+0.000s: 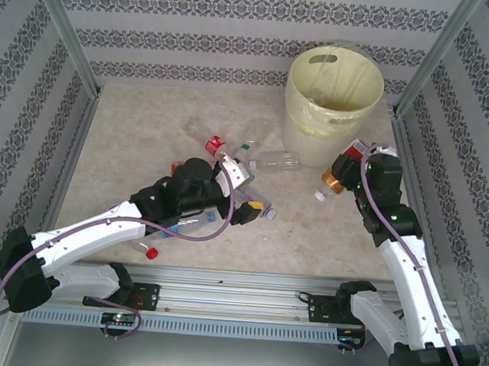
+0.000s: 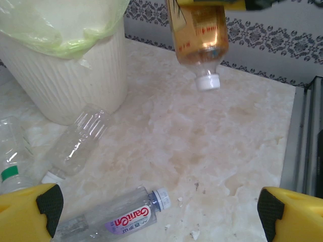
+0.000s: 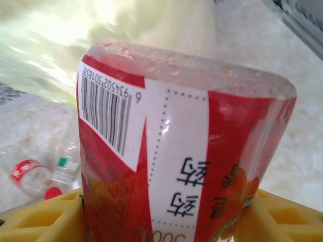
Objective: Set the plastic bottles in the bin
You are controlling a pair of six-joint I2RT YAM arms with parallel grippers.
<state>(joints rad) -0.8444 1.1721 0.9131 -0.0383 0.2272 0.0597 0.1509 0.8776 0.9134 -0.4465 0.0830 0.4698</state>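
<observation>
Plastic bottles (image 1: 273, 161) mostly on table (image 1: 130, 132), lying loose left of bin (image 1: 295, 94); bin contents unclear. Right gripper (image 1: 345, 170) clamped on orange-labelled bottle (image 3: 151, 151), cap down, just beside bin, not yet over rim. Left gripper (image 2: 156, 214) spread, empty. Bottles thin, clear, ribbed. Bin ribbed pale plastic, with crinkled liner (image 2: 65, 30).

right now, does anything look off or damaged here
The orange bottle in the right gripper hangs cap down beside the bin, and its body looks intact. Small white flecks lie on the table near the Ganten bottle.
</observation>
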